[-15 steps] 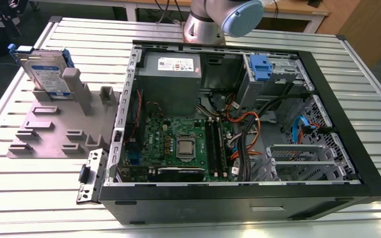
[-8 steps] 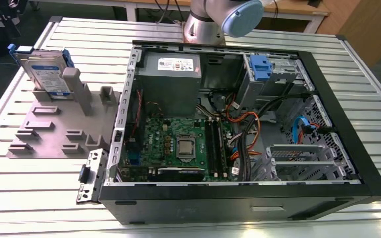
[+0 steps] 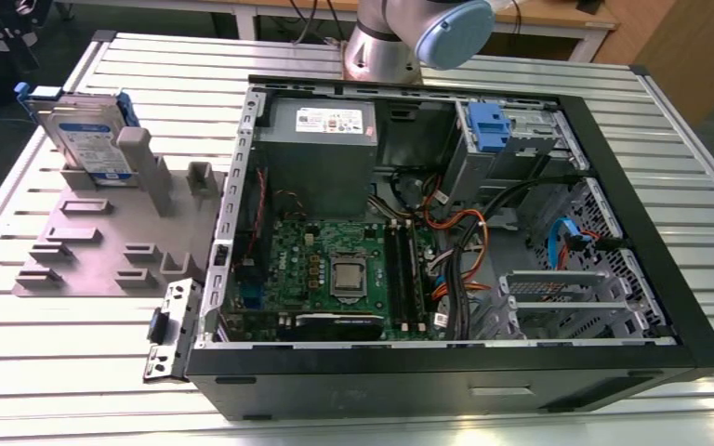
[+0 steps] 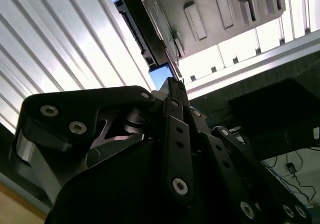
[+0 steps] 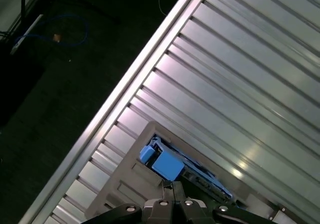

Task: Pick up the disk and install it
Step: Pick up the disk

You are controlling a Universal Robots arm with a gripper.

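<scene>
So the disk [image 3: 85, 139] hasn't been picked up yet. It's standing on edge in a slot of the grey holder [image 3: 97, 242], at the far corner of the slatted metal table [image 3: 59, 325], on the exterior view's left. Its label side faces the camera, and the blue rails [image 3: 37, 93] stick out at the top. The open PC case [image 3: 705, 307] lies on its side just beside the holder and takes up most of the table. You can see the grey power supply [image 3: 320, 139] at the back, with the green board [image 3: 332, 269] nearer the front and a mess of orange and blue cables [image 3: 456, 223] beside them. A blue carrier [image 3: 487, 125] sits in the drive bay at the far corner, on the exterior view's right. The arm [image 3: 407, 37] comes in from behind the case. In the second wrist view the gripper [image 4: 172, 84] looks pinched closed, its tips together with nothing held between them, and it points toward the disk [image 4: 145, 29], which is seen edge-on against the holder [image 4: 225, 14]. It's the same story in the first wrist view: the gripper [image 5: 173, 186] is lined up with the blue end of the disk [image 5: 167, 165] in the holder [image 5: 132, 181]. The tips don't touch the disk yet.
</scene>
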